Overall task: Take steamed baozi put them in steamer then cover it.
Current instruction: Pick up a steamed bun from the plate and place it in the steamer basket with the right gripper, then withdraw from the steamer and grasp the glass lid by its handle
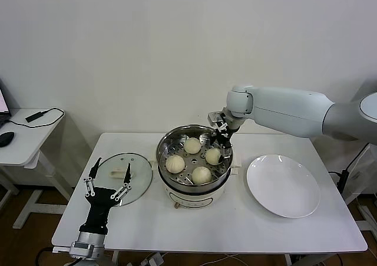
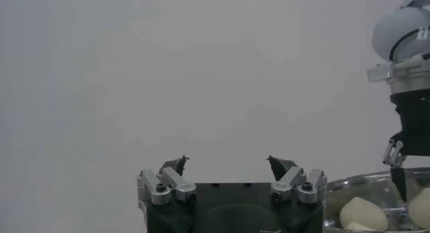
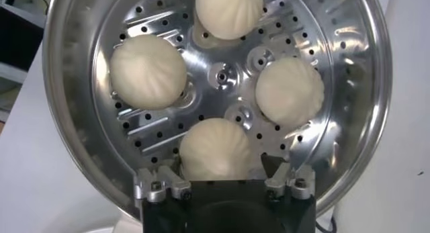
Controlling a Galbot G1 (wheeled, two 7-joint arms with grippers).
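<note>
Right wrist view: right gripper (image 3: 226,177) released, straddling the fourth baozi (image 3: 216,149) in the steamer (image 3: 74,26). I risk dragging it when lifting. Left gripper (image 1: 108,180) open over the cover (image 1: 138,163).

Plain white wall (image 1: 147,48) behind white table (image 1: 235,230) (small side desk (image 1: 26,137) left)

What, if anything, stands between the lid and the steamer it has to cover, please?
The right gripper does: it hangs open inside the steamer, straddling one baozi, and its arm reaches over the rim. The lid lies flat on the table beside the steamer, under the open left gripper. Nothing else visible blocks it.
</note>
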